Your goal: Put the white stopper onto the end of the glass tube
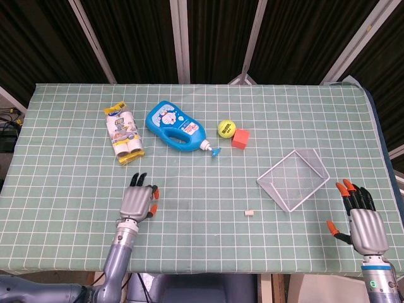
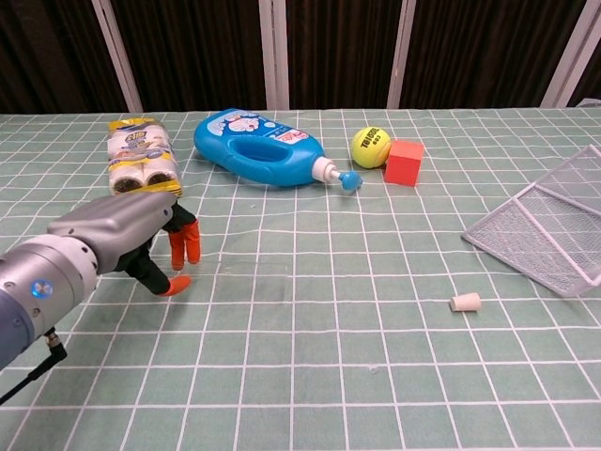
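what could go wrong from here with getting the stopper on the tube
The clear tube is too faint to see by the left hand, so its grip may be poor and it could slip. The small stopper lies near the wire basket, which the right hand might bump reaching in.

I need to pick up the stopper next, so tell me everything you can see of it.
The white stopper is a small, off-white, slightly tapered plug, matte like rubber. It lies on its side on the green checked tablecloth, wider end toward the wire basket, narrower end pointing left. Nothing touches it. It sits apart from the basket, right of table centre, far from both the left hand and right hand.
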